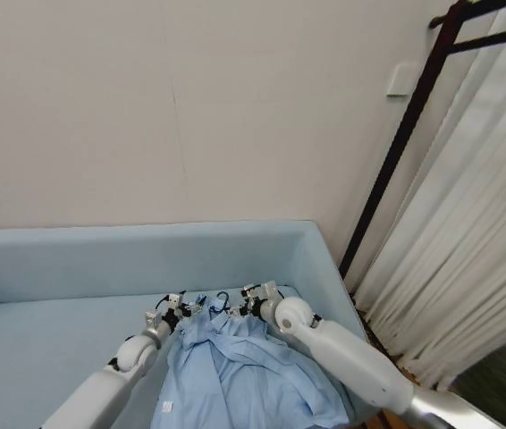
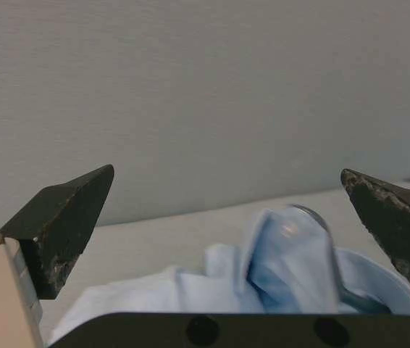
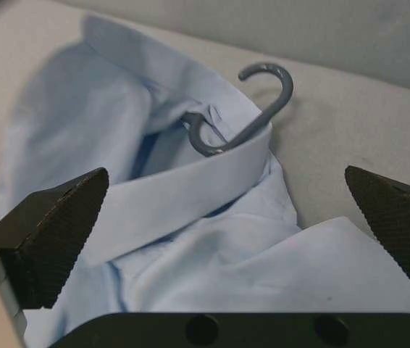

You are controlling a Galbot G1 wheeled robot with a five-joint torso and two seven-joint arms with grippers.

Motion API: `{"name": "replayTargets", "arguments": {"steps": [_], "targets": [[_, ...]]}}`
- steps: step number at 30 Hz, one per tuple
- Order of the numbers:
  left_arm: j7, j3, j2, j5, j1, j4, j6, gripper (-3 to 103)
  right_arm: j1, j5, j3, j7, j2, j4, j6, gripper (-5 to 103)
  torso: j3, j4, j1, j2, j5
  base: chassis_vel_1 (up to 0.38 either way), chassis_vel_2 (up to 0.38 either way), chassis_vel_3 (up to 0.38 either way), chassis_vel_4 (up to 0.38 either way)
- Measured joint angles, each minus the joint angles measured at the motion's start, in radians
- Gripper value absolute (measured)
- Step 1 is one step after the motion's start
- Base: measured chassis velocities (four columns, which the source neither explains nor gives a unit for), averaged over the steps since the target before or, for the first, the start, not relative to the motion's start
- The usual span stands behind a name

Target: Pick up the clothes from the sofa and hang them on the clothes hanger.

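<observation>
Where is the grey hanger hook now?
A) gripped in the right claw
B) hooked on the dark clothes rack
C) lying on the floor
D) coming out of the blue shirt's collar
D: the hanger hook rises from the collar of the blue shirt on the sofa; the right claw is open, apart from it.

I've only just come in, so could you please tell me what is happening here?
Both arms reach to a light blue shirt lying on the sofa, already on a grey hanger. The left pincer and right pincer are open, either side of the collar, gripping nothing yet. The dark rack stands to the right.
</observation>
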Motion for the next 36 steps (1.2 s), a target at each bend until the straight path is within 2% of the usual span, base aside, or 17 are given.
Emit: {"name": "replayTargets", "arguments": {"steps": [1,4,6,10,17,23,30,36], "targets": [[0.000,0.000,0.000,0.000,0.000,0.000,0.000,100,0.000,0.000,0.000,0.000,0.000,0.000,0.000,100,0.000,0.0000,0.000,0.000,0.0000,0.000,0.000,0.000,0.000],[-0.043,-0.020,-0.002,-0.025,-0.008,-0.003,0.011,100,0.005,-0.080,-0.013,-0.107,0.028,-0.103,-0.020,100,0.000,-0.0004,0.000,0.000,0.0002,0.000,0.000,0.000,0.000],[-0.052,-0.024,0.001,-0.026,-0.008,-0.005,0.014,100,0.006,-0.095,-0.021,-0.119,0.034,-0.124,-0.023,100,0.000,-0.0005,0.000,0.000,0.0002,0.000,0.000,0.000,0.000],[-0.079,-0.029,0.005,-0.030,-0.004,-0.014,0.029,100,0.005,-0.186,-0.050,-0.151,0.072,-0.203,-0.027,100,0.000,-0.0001,0.000,0.000,0.0001,0.000,0.000,0.000,0.000],[-0.075,-0.029,0.004,-0.036,0.007,-0.027,0.030,100,0.035,-0.271,-0.103,-0.154,0.121,-0.278,-0.023,100,0.000,-0.0001,0.000,0.000,0.0001,0.000,0.000,0.000,0.000],[-0.049,-0.032,0.007,-0.047,0.023,-0.045,0.029,100,0.065,-0.329,-0.137,-0.157,0.142,-0.322,0.001,100,0.000,-0.0001,0.000,0.000,0.0001,0.000,0.000,0.000,0.000],[-0.028,-0.024,0.007,-0.048,0.034,-0.061,0.022,100,0.096,-0.430,-0.142,-0.207,0.170,-0.427,0.045,100,0.000,-0.0001,0.000,0.000,0.0002,0.000,0.000,0.000,0.000],[-0.023,-0.017,0.012,-0.048,0.033,-0.064,0.020,100,0.103,-0.415,-0.143,-0.237,0.165,-0.419,0.033,100,0.000,-0.0002,0.000,0.000,0.0002,0.000,0.000,0.000,0.000]]}}
